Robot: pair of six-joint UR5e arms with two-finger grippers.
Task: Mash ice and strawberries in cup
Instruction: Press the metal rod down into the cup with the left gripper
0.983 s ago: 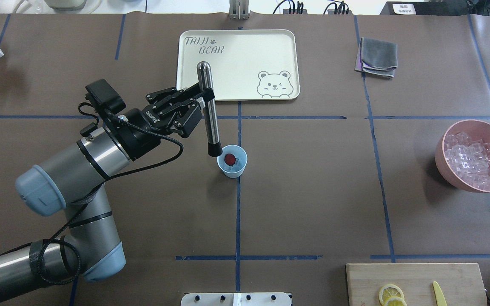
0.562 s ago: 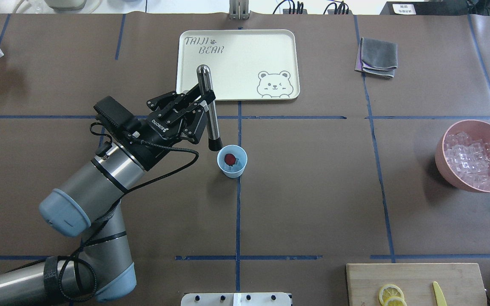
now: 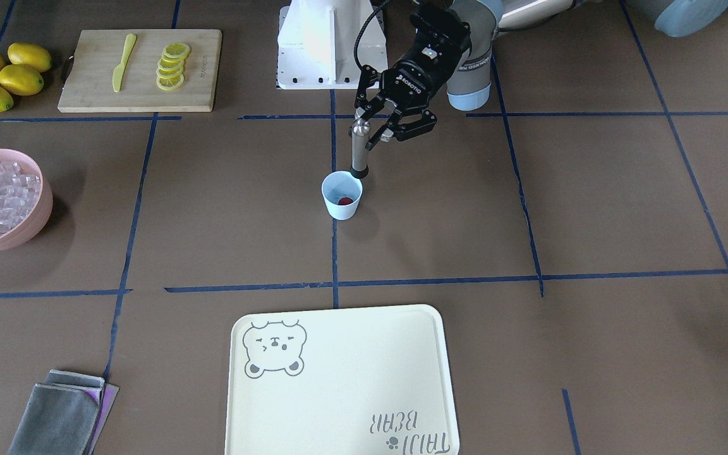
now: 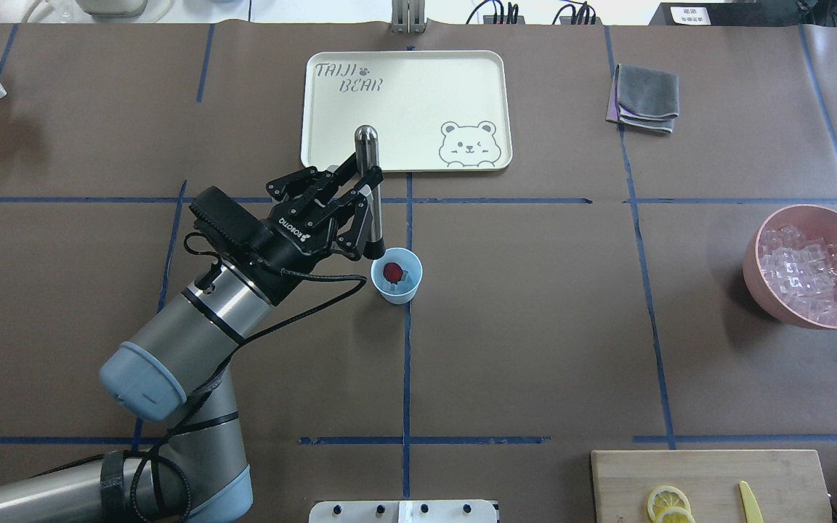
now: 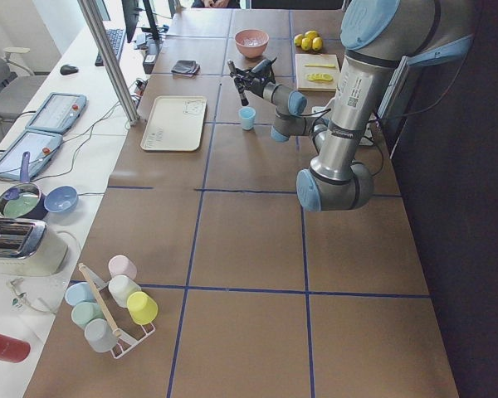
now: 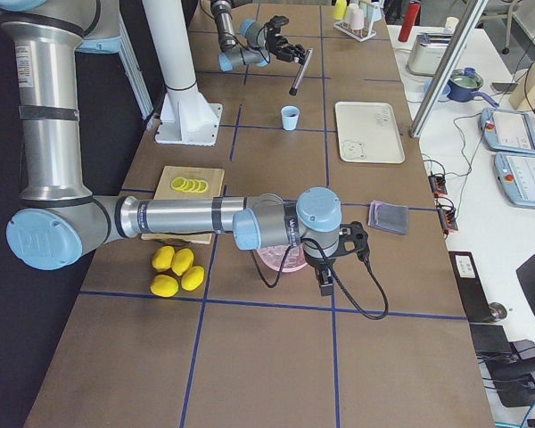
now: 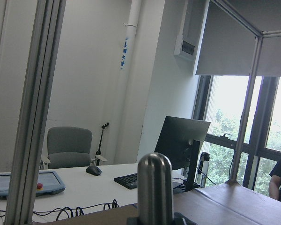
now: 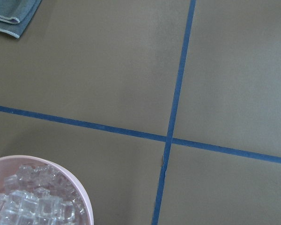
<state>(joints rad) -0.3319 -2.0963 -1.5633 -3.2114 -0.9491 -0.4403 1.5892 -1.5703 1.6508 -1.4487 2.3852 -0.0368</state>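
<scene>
The left gripper (image 4: 362,185) has its jaws clamped on the upper shaft of a brushed-metal muddler with a black tip (image 4: 373,221). The muddler is tilted, and its tip hangs just above the near-left rim of the small pale blue plastic cup (image 4: 407,294), not inside it. The cup stands upright at mid-worktop on a blue tape line. Inside it lie one round red strawberry piece (image 4: 391,271) and a clear ice cube (image 4: 405,277), touching. More ice fills the large pink bowl (image 4: 756,283) at the right end. The right gripper (image 6: 325,283) hangs beside that bowl; its jaws are apart.
</scene>
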